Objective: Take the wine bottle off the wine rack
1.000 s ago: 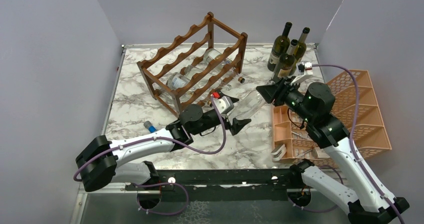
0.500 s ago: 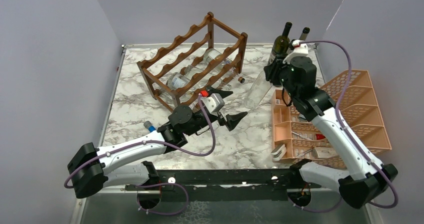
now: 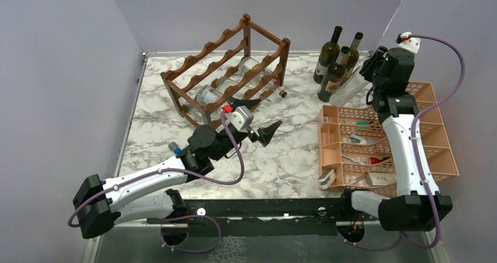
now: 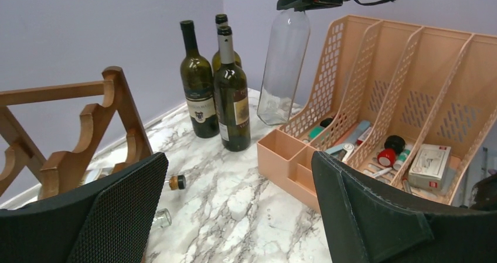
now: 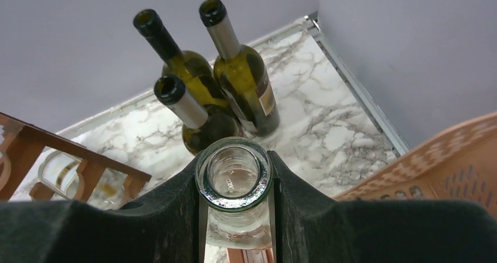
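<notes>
Gripping clear bottle (image 4: 285, 64) at neck with right gripper (image 5: 234, 184), roughly upright beside green bottles (image 3: 328, 55) (off the rack (image 3: 234, 58)). Holding left gripper (image 3: 261, 115) wide open, empty, near rack.

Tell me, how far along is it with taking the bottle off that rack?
Done: one clear bottle is off the wine rack. In hand: the right claw is shut on its neck, holding it neck-up beside three dark bottles. Left: probably setting it down; whether its base touches the table is unclear. The left claw is open near the rack, where at least two clear bottles lie.
</notes>
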